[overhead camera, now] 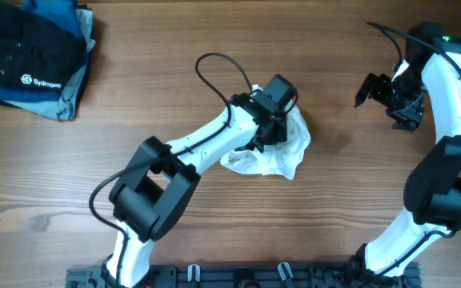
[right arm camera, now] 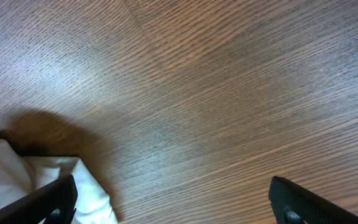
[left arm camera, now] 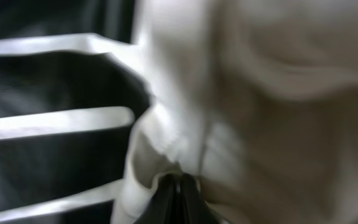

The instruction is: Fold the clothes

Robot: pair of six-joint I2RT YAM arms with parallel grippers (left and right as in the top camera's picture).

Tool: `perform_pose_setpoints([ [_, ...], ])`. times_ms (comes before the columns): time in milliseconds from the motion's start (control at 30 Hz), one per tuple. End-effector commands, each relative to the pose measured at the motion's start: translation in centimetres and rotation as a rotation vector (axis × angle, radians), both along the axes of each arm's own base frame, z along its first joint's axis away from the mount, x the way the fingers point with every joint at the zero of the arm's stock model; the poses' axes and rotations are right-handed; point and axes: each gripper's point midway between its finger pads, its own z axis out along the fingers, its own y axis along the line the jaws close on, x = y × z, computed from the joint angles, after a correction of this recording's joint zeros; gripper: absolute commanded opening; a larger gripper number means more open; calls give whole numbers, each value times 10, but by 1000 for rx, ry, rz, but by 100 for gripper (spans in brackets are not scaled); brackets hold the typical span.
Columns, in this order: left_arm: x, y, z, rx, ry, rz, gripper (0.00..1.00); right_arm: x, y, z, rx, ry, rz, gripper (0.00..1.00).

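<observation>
Found the large white garment of thin, wrinkly cloth (overhead camera: 282, 154) bunched into a small crumpled heap near the middle of the brown wood-grain surface (overhead camera: 334, 216), directly beneath and around the left fingers (overhead camera: 272, 132). Saw, in the left wrist view, the left fingers (left arm camera: 178, 190) pressed together with no gap, tips sunk into a fold of the garment (left arm camera: 260, 124) and pinching it. Noted pale cloth filling most of that view in soft, blurred creases, with a black patch crossed by white bars at its left side, too blurred to read further. Saw from overhead a lumpy, uneven outline, with rounded folds bulging to the right of the left fingers and a flatter lobe trailing toward the lower left, partly hidden under the arm. Found the right fingers (overhead camera: 368, 86) well apart from the heap, off toward the right edge of the surface, spread wide and holding nothing. Caught, in the right wrist view, both dark tips of the right fingers (right arm camera: 48, 202) at the bottom corners, bare wood between them and a corner of the white garment (right arm camera: 5, 174) just beside the left-hand tip. Spotted a dark blue-black folded stack with a white logo (overhead camera: 30, 64) at the far upper left, far from the garment.
</observation>
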Motion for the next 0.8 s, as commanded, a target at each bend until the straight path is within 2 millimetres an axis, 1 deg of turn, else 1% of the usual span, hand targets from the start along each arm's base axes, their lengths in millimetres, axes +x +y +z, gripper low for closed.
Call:
perform_pose_setpoints([
  [0,7,37,-32,47,135,144,4,3,3,9,3,-24,19,99],
  [100,16,60,-37,63,166,198,4,3,3,9,4,-24,19,100],
  [200,33,85,-38,65,170,268,4,3,4,9,4,-24,21,99],
  [267,46,107,-39,66,168,323,4,3,4,9,3,-23,21,100],
  [367,60,139,-39,84,172,401,4,3,4,9,3,-23,21,100],
  [433,64,165,-41,126,176,456,4,3,4,9,3,-24,21,100],
  [500,66,184,-42,145,189,498,4,3,4,9,3,-26,22,100],
  [600,67,203,-42,151,212,527,4,5,3,9,2,-30,21,100],
  [700,60,202,-42,162,232,511,4,5,3,9,2,-30,21,100],
  [733,59,200,-41,165,234,501,8,5,3,9,2,-30,21,100],
  [767,58,197,-40,165,231,492,27,5,3,9,2,-31,21,100],
])
